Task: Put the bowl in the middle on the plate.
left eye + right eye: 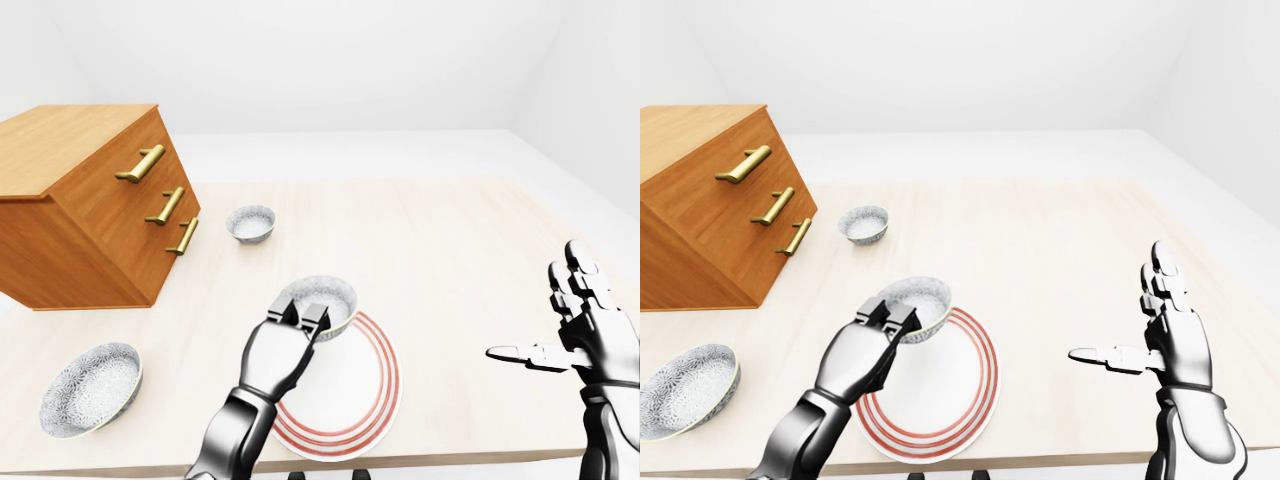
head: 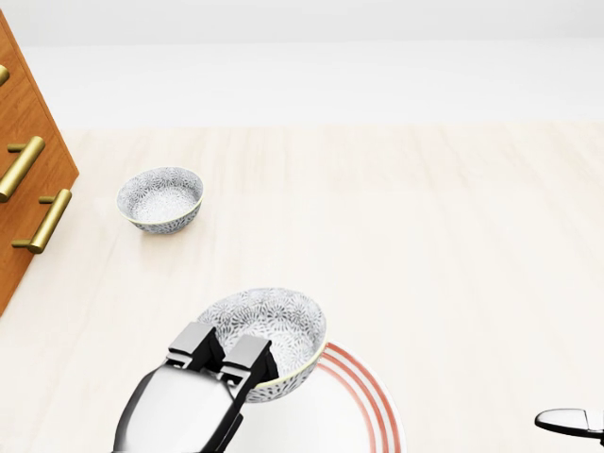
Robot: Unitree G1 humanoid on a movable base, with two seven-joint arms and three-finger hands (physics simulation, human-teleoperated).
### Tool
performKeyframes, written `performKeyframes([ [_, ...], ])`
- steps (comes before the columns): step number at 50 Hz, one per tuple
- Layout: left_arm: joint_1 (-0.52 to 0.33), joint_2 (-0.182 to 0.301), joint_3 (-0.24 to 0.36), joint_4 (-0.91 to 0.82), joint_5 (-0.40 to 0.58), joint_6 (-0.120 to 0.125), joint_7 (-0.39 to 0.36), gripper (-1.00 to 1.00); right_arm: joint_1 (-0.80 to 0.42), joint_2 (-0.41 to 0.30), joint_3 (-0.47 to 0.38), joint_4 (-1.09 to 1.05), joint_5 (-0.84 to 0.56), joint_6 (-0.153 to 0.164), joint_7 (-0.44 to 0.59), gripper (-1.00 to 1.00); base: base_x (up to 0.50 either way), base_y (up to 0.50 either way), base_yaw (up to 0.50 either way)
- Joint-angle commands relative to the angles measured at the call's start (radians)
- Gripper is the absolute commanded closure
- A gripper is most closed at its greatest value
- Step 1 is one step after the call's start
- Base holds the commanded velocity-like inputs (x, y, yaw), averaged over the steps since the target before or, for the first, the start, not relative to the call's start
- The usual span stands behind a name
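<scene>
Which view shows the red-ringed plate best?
The right-eye view: the red-ringed plate shows nearly whole, with only its upper left hidden by the left robot hand and bowl. The left-eye view hides more behind the arm; the head view catches only its upper right arc.

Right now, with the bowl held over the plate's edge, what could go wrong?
The left hand pinches only the bowl's near rim, so it could tip or slip on release. The bowl sits over the plate's upper-left rim, not its centre; lowered here, it may land half off and rock onto the table.
</scene>
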Motion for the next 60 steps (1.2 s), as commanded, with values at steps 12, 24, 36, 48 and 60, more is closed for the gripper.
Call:
performKeyframes([
  [12, 0.099, 0.087, -0.191, 0.027, 0.232, 0.0, 0.194, 1.0, 0.002, 0.002, -0.002, -0.008, -0.002, 0.0, 0.006, -1.0, 0.0, 0.0, 0.0],
  [24, 0.09, 0.113, -0.238, 0.057, 0.269, 0.0, 0.218, 1.0, 0.004, 0.005, -0.002, -0.003, -0.001, 0.0, 0.007, -1.0, 0.0, 0.0, 0.0],
  [36, 0.097, 0.12, -0.243, 0.039, 0.256, 0.0, 0.184, 1.0, 0.004, 0.003, -0.002, -0.005, 0.0, 0.0, 0.006, -1.0, 0.0, 0.0, 0.0],
  [48, 0.098, 0.12, -0.231, 0.051, 0.256, 0.0, 0.145, 1.0, 0.003, 0.002, -0.002, 0.002, 0.0, 0.0, 0.005, -1.0, 0.0, 0.0, 0.0],
  [60, 0.105, 0.12, -0.219, 0.033, 0.237, 0.0, 0.103, 1.0, 0.002, 0.0, 0.001, 0.006, 0.0, 0.0, 0.002, -1.0, 0.0, 0.0, 0.0],
])
